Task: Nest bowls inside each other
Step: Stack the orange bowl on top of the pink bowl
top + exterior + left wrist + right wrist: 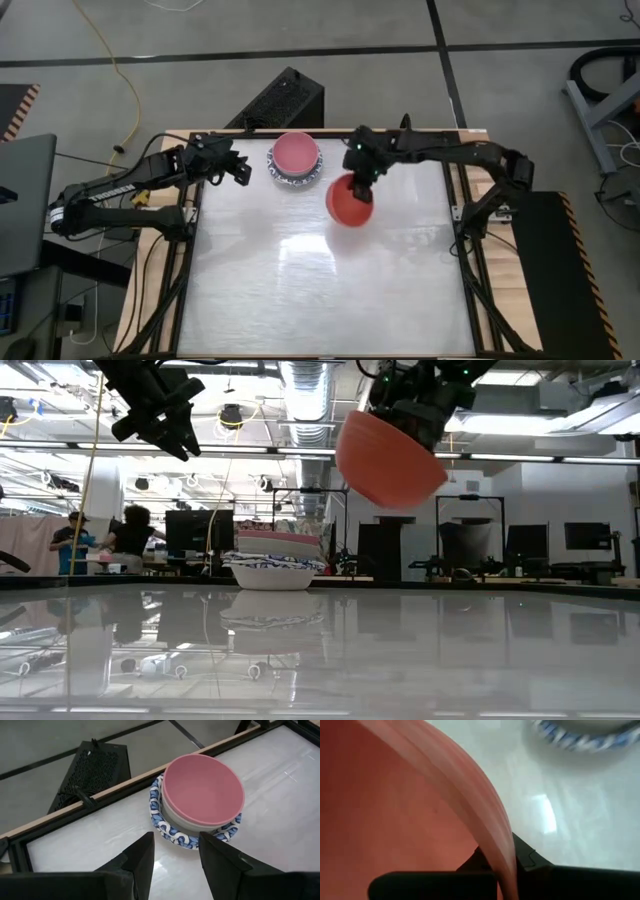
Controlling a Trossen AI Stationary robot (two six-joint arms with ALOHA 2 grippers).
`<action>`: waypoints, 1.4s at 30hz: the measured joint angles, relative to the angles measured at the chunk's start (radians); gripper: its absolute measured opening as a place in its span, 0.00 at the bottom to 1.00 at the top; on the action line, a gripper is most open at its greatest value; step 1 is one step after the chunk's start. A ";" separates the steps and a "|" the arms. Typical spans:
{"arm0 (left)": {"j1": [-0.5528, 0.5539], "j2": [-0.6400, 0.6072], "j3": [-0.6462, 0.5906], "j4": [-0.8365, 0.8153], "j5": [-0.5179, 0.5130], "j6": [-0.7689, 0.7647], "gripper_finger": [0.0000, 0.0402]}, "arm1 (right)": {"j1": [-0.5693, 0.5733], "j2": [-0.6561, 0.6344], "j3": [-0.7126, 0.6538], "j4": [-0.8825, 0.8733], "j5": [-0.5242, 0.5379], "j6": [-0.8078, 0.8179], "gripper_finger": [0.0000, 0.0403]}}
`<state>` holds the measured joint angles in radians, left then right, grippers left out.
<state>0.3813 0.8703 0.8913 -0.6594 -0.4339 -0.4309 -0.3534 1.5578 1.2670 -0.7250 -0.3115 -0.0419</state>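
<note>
right claw (362,186) pinching red bowl (350,203) rim, aloft

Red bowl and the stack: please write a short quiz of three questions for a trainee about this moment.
1. True or false: the red bowl rests on the table.
2. Which hand holds the red bowl?
A. left hand
B. right hand
3. Fill in: the top bowl of the stack is ____.

Key: 1 false, it hangs tilted in the air; 2 B, pinched at its rim; 3 the pink bowl.
</note>
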 joint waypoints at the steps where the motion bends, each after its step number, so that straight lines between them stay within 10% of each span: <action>1: 0.000 0.000 0.000 0.000 0.000 0.000 0.35 | -0.011 0.000 0.013 0.001 0.000 -0.009 0.05; 12: 0.000 0.000 0.000 0.000 0.000 -0.002 0.35 | -0.110 0.043 0.171 -0.019 0.027 -0.021 0.05; 30: 0.000 0.000 0.000 -0.005 0.010 -0.010 0.35 | -0.121 0.455 0.776 -0.230 0.020 -0.198 0.05; 42: 0.000 0.000 0.000 -0.006 0.011 -0.010 0.35 | -0.126 0.688 1.069 -0.227 0.131 0.095 0.05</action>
<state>0.3817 0.8706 0.8913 -0.6652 -0.4232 -0.4404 -0.4797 2.2460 2.3358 -0.9520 -0.1803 0.0533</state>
